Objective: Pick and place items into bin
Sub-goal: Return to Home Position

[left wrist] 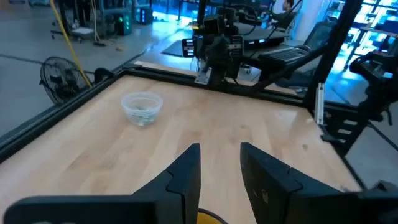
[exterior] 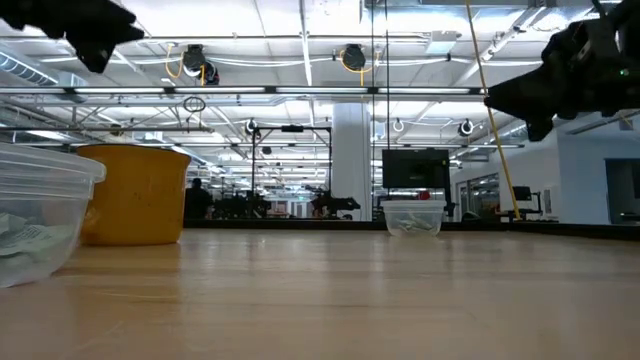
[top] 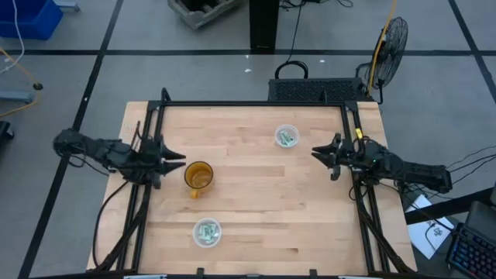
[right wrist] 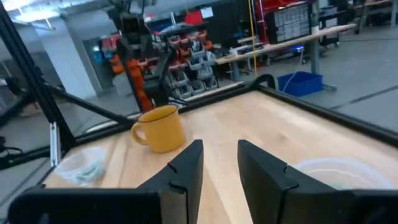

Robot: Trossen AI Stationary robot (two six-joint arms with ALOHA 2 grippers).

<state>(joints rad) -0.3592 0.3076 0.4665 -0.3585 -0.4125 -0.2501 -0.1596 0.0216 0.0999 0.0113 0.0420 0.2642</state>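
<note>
The pale green-and-white packets lie inside two small clear tubs: one far right of centre (top: 287, 137), (left wrist: 142, 108), (exterior: 412, 217), one near the table's near edge (top: 207, 232), (exterior: 35, 228), (right wrist: 84, 165). An amber-orange cup (top: 198, 176), (right wrist: 158, 129), (exterior: 135, 195) stands upright on the table, left of centre. My left gripper (top: 177, 161), (left wrist: 219, 158) hovers open just left of the cup, above the table. My right gripper (top: 316, 153), (right wrist: 219, 155) hovers open near the table's right side, beside the far tub.
A black frame (top: 252, 104) runs along the wooden table's far, left and right edges. Bare wood (top: 263, 201) lies between the cup and the two tubs. A fan (top: 391, 39) and a dark crate (top: 314, 89) stand on the floor beyond the far edge.
</note>
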